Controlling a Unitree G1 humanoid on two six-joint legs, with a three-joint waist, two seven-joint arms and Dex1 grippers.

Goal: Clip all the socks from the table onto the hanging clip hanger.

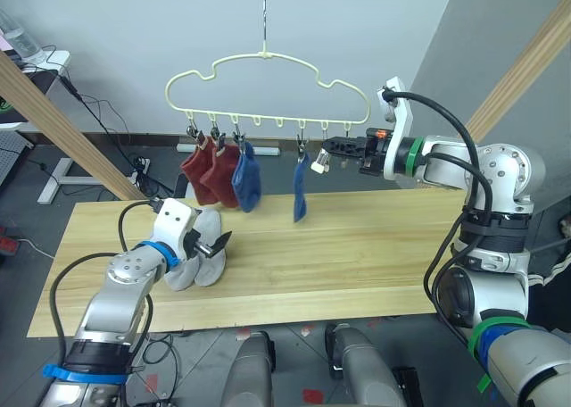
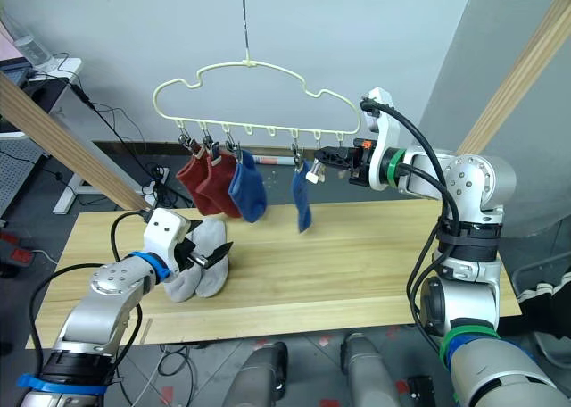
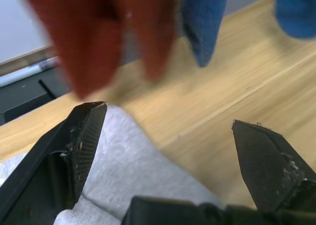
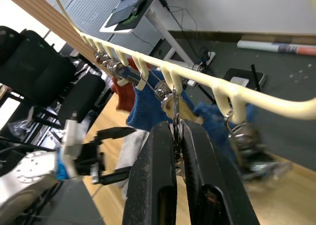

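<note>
Nearest, on the left part of the table, the left gripper hangs with its two fingers spread apart, gripping nothing, just above the two grey socks that lie side by side on the wood. Farther back, the clip hanger hangs over the table's far edge. Two red socks and a blue sock are clipped at its left end, touching one another; a second blue sock hangs apart near the middle. On the right, the right gripper is raised to the hanger's row of clips, its fingers pinched on a metal clip just beside that sock.
</note>
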